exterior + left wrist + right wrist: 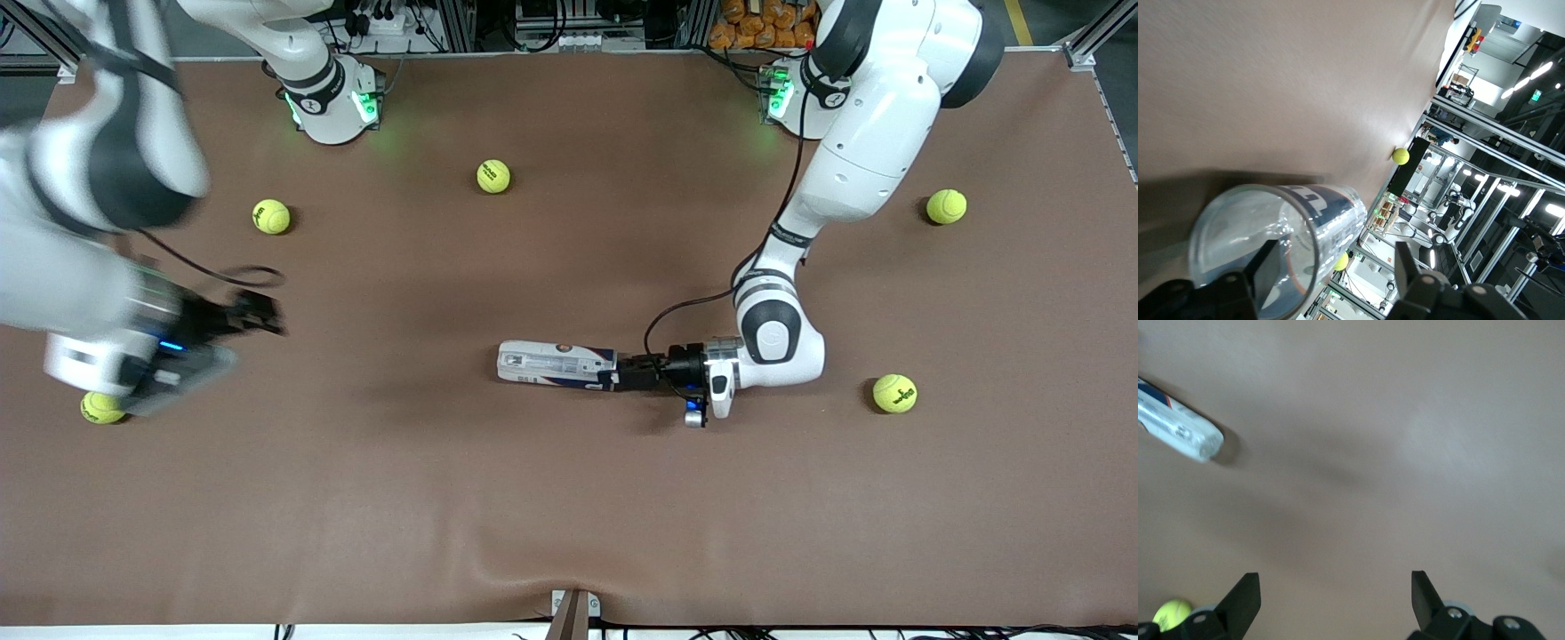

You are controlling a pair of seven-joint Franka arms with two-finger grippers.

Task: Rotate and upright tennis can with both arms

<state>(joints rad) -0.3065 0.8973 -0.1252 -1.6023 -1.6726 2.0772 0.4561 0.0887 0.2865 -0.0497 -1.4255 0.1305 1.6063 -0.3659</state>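
The tennis can (556, 364), a clear tube with a white and navy label, lies on its side mid-table. Its open end points toward the left arm's end of the table. My left gripper (633, 373) is at that open end, level with the table. In the left wrist view the can's mouth (1251, 253) is close up. My left gripper (1338, 257) is open, with one finger (1270, 270) seen through the clear wall and the other outside. My right gripper (258, 316) is open and empty in the air over the right arm's end. The can (1178, 427) shows far off in its wrist view.
Several yellow-green tennis balls lie scattered on the brown table: one (271, 216) and one (493, 176) toward the bases, one (946, 206) and one (894, 393) at the left arm's end, one (102, 407) under the right arm's wrist.
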